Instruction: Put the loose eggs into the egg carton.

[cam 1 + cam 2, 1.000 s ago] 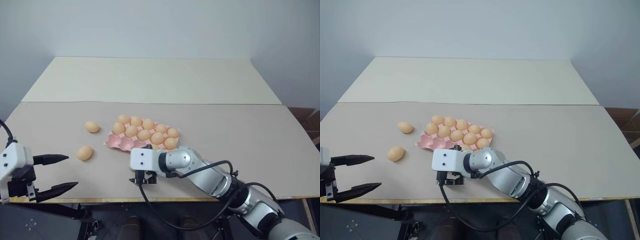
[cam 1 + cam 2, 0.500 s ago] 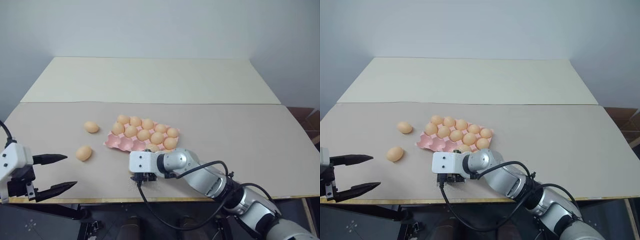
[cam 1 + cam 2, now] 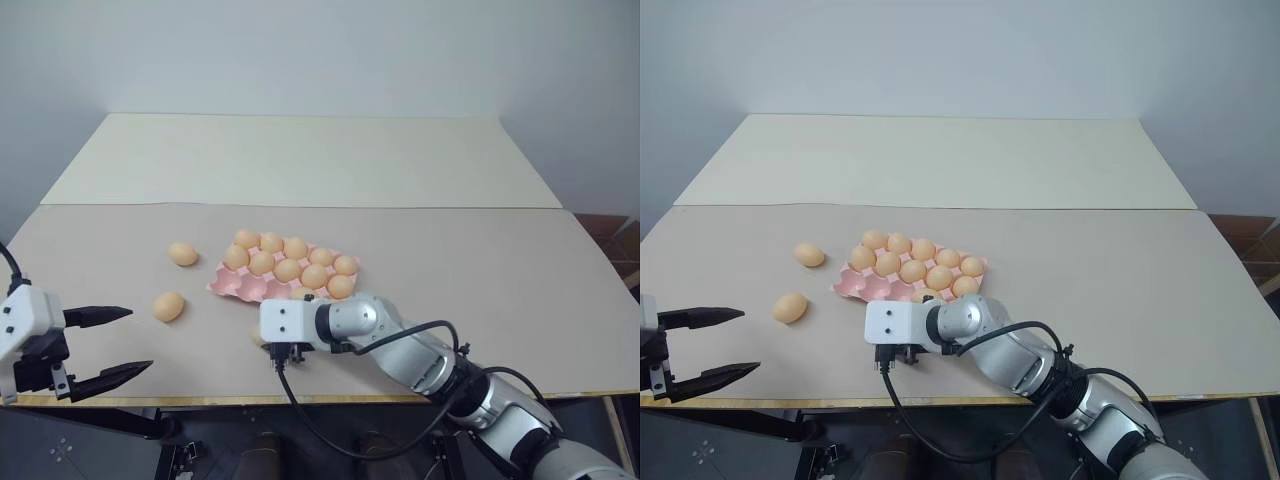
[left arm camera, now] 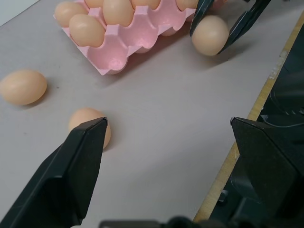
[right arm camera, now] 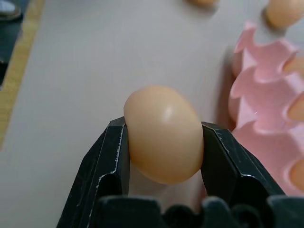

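The pink egg carton (image 3: 243,287) lies mid-table with eggs in most cups; its near-left cups are bare. My right gripper (image 5: 165,126) is shut on a loose egg (image 5: 164,135), held just off the table by the carton's near edge. The left wrist view shows that held egg (image 4: 210,34) between the black fingers. Two more loose eggs (image 3: 183,254) (image 3: 168,306) rest on the table left of the carton. My left gripper (image 3: 138,341) hovers open at the near-left corner, short of the nearer egg (image 4: 84,117), with nothing in it.
The table's front edge (image 3: 200,398) runs just below both grippers. A paler board (image 3: 300,160) covers the back half of the table. There is free tabletop to the right of the carton.
My right gripper has shut on the egg beside the carton's near edge and raised it slightly. The left gripper has stayed where it was, open.
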Robot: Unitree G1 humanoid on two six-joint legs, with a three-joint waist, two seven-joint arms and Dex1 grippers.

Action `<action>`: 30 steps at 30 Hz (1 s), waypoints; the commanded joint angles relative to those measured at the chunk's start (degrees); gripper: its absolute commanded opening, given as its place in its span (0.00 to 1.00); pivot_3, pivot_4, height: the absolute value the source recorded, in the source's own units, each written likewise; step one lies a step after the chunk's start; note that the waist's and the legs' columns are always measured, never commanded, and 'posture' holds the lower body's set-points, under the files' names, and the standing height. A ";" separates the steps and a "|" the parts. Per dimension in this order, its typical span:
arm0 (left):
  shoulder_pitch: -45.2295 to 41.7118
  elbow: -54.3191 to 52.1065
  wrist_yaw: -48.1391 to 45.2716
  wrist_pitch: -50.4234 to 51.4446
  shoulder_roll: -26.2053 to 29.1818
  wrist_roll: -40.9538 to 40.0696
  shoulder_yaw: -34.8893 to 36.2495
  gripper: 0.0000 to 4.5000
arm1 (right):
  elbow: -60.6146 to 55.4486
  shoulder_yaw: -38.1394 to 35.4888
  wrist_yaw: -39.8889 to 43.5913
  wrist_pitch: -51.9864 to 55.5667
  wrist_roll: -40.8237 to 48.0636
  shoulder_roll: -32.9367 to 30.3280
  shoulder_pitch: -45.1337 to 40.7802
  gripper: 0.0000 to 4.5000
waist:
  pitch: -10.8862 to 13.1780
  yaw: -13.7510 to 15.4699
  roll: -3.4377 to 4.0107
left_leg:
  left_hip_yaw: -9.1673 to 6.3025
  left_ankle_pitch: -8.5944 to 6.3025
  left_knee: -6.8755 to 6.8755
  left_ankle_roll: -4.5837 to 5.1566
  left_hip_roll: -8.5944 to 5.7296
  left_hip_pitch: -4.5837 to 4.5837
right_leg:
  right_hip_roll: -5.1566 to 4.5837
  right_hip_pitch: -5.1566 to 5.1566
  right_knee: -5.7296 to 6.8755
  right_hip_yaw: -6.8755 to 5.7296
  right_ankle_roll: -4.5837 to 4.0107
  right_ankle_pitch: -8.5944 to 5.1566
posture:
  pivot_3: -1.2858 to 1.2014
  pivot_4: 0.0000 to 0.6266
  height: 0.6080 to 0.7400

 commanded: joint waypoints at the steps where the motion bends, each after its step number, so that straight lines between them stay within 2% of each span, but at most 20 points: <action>1: -0.41 0.67 0.11 -1.60 0.47 0.75 0.28 1.00 | -3.09 -5.34 -0.65 0.83 1.75 2.17 -3.08 0.44 | 0.00 -0.07 0.01 | 0.00 0.00 0.00 0.00 0.00 0.01 | 0.00 0.00 0.01 0.00 0.00 0.00 | 0.52 0.24 1.00; 7: -0.91 0.39 -0.01 -1.53 0.65 0.91 0.32 1.00 | 4.00 -7.15 -3.08 0.26 0.17 2.61 -5.87 0.44 | 0.00 -0.16 0.00 | 0.00 0.00 -0.02 0.00 -0.01 0.03 | -0.01 0.00 -0.02 -0.01 -0.01 0.00 | 0.52 0.24 1.00; 12: -0.52 0.81 -0.04 -2.17 0.31 1.47 0.44 1.00 | 8.61 -6.85 -4.59 -5.76 -1.21 3.67 -5.96 0.44 | 0.00 -0.30 0.01 | 0.01 0.00 -0.03 -0.01 -0.02 -0.02 | -0.02 -0.05 -0.02 -0.01 -0.01 0.00 | 0.52 0.24 1.00; 13: -0.35 0.82 -0.04 -2.35 0.30 1.61 0.47 1.00 | 9.35 -6.46 -4.72 -6.97 -1.66 3.67 -5.93 0.59 | 0.00 -0.42 0.00 | 0.00 0.00 -0.04 -0.01 -0.01 -0.02 | -0.01 -0.06 0.00 -0.01 -0.01 0.00 | 0.52 0.24 1.00; 19: -0.56 0.18 0.65 -2.11 0.24 1.04 0.66 1.00 | 10.95 -7.59 -6.59 -9.60 -2.67 5.45 -5.12 0.99 | 0.00 -1.04 0.00 | 0.00 0.01 -0.06 -0.01 -0.01 -0.01 | -0.02 -0.05 0.00 0.00 -0.02 0.00 | 0.52 0.24 1.00; 25: -0.66 0.42 0.66 -2.18 0.24 0.95 0.44 1.00 | 7.59 -9.10 -5.18 -8.68 -2.04 3.90 -5.04 0.99 | 0.00 -1.09 0.01 | -0.03 0.01 -0.07 -0.01 0.03 -0.01 | -0.04 -0.05 0.00 -0.01 -0.02 0.00 | 0.52 0.24 1.00; 30: -0.44 0.32 1.05 -2.24 -0.04 1.19 0.31 1.00 | -2.05 -13.42 -0.06 -6.24 1.33 -2.87 -2.23 0.99 | 0.01 -0.99 0.01 | -0.04 0.01 -0.09 -0.02 0.04 -0.04 | -0.05 -0.06 -0.03 -0.02 -0.02 0.00 | 0.52 0.24 1.00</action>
